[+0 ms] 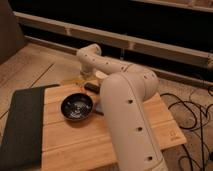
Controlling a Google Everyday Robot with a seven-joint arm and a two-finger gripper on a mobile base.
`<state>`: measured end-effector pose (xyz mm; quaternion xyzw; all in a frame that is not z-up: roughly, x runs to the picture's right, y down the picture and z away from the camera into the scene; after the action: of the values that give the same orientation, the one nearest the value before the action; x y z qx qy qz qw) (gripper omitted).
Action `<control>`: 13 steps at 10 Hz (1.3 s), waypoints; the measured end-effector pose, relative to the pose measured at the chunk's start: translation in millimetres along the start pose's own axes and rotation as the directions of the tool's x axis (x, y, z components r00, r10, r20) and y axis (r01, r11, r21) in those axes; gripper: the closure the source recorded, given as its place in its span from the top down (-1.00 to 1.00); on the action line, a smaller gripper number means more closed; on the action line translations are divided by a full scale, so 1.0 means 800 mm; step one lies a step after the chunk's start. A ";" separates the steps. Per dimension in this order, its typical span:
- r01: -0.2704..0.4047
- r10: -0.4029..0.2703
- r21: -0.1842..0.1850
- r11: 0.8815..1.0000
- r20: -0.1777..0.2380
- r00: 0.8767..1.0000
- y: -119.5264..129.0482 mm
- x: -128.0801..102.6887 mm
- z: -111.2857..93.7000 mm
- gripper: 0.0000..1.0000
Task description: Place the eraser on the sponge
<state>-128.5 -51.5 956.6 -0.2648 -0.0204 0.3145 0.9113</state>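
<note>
The eraser (pixel 91 87) is a small dark block lying on the wooden table (pixel 75 142), just behind the black bowl (pixel 76 106). My gripper (pixel 83 78) hangs at the table's far edge, behind the eraser and slightly to its left, still well above the wood. It stands open with nothing in it. Only a grey sliver of the sponge (pixel 98 107) shows to the right of the bowl. My own arm hides the rest of it.
A large dark mat (pixel 22 125) covers the table's left side. My bulky white arm (pixel 127 115) fills the middle and right of the view. Black cables (pixel 192 107) lie on the floor to the right. A dark wall with rails runs behind.
</note>
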 end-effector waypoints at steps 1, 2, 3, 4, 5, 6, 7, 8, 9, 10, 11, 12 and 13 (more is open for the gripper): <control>-0.003 0.002 -0.011 1.000 -0.004 1.000 0.000 0.002 0.005 0.30; -0.013 0.013 -0.033 0.999 -0.012 1.000 0.002 0.006 0.013 0.30; -0.029 0.027 -0.067 0.997 -0.033 0.999 0.004 0.015 0.026 0.30; -0.037 0.033 -0.083 0.996 -0.050 0.998 0.006 0.021 0.032 0.30; -0.048 0.042 -0.098 0.994 -0.070 0.997 0.005 0.027 0.040 0.30; -0.065 0.056 -0.101 0.993 -0.087 0.995 -0.002 0.034 0.043 0.30; -0.074 0.064 -0.099 0.992 -0.103 0.993 -0.008 0.040 0.043 0.30; -0.081 0.070 -0.095 0.992 -0.118 0.991 -0.014 0.047 0.041 0.30; -0.090 0.078 -0.086 0.992 -0.134 0.988 -0.024 0.053 0.037 0.30; -0.096 0.084 -0.083 0.992 -0.142 0.986 -0.029 0.056 0.036 0.30; -0.101 0.087 -0.085 0.991 -0.152 0.985 -0.032 0.059 0.038 0.30; -0.102 0.086 -0.093 0.990 -0.167 0.982 -0.031 0.063 0.042 0.30; -0.102 0.084 -0.099 0.990 -0.169 0.982 -0.030 0.062 0.046 0.30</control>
<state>-83.1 -21.2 993.3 -0.3392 0.0505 0.3323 0.8786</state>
